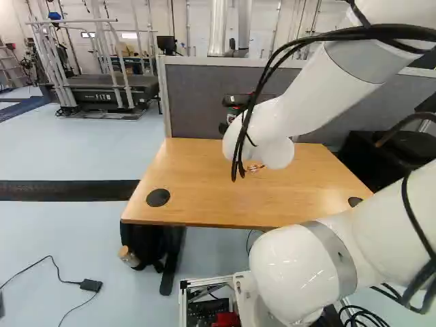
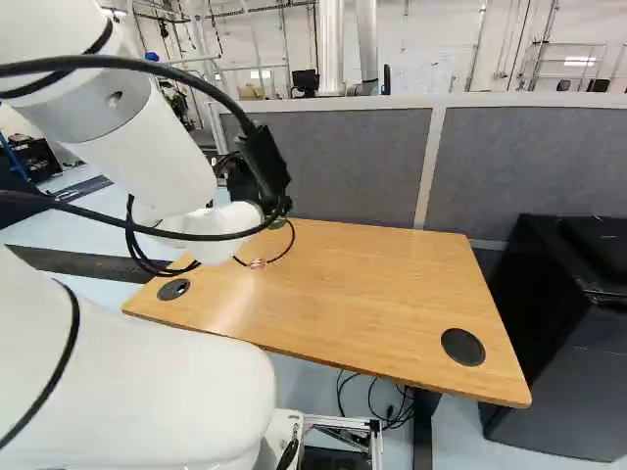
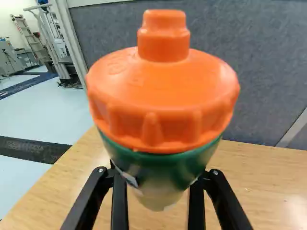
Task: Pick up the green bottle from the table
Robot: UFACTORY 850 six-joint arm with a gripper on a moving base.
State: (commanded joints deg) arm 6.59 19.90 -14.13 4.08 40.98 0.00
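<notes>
The two black fingers [image 3: 120, 203] stand partly apart, at the width of the bottle between them, and we read contact on both sides: they have hold of the green bottle with the ribbed orange screw cap [image 3: 163, 100]. The cap is uppermost, clear of the fingers, and its stepped spout points up. Below the green shoulder the body looks pale; we cannot tell whether its base touches the desk.

In the base views we see the white jointed arm [image 1: 306, 102] reaching over the light wood-topped desk [image 2: 372, 284], its wrist near the desk's left part. Black cables [image 1: 262, 88] run along the arm and hang in loops about the wrist. We note two round cable covers set in the desktop, one dark on the left [image 1: 158, 197] and one black on the right [image 2: 462, 347].

Behind the desk stands a grey fabric partition [image 2: 529, 166] with a pale frame. A black cabinet [image 2: 558, 362] is beside the desk at the right of the right base view. A treadmill [image 1: 102, 88] stands at the far left of the left base view.
</notes>
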